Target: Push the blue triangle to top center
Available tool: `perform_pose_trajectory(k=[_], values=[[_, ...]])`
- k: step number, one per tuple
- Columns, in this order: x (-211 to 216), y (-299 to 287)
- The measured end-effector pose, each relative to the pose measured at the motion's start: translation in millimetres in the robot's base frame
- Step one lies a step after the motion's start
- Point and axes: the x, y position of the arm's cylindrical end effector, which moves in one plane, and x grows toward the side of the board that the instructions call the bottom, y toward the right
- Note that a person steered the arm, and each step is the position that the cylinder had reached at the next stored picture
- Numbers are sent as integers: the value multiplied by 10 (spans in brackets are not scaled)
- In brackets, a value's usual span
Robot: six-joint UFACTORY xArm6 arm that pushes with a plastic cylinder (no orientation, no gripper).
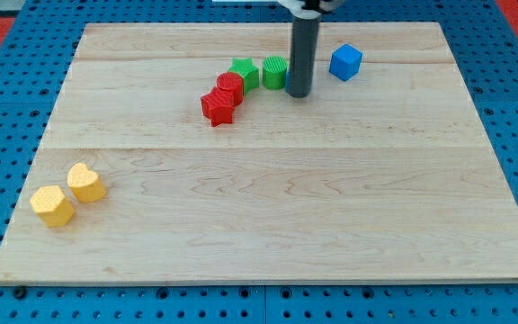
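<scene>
My tip [299,94] rests on the wooden board [268,225] near the view's top center. A thin blue sliver [289,84] shows at the rod's lower left edge; its shape is hidden behind the rod. A blue cube [346,61] sits a little to the right of the rod, apart from it. A green round block [275,72] sits just left of the rod, close to it.
A green star-like block [244,72], a red round block [230,86] and a red star-like block [217,106] run in a line down-left from the rod. A yellow heart [86,182] and a yellow hexagon [52,205] lie at the lower left.
</scene>
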Motion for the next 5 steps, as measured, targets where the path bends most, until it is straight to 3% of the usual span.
perform_pose_trajectory(k=[2, 5], values=[[-582, -35], [-648, 182]])
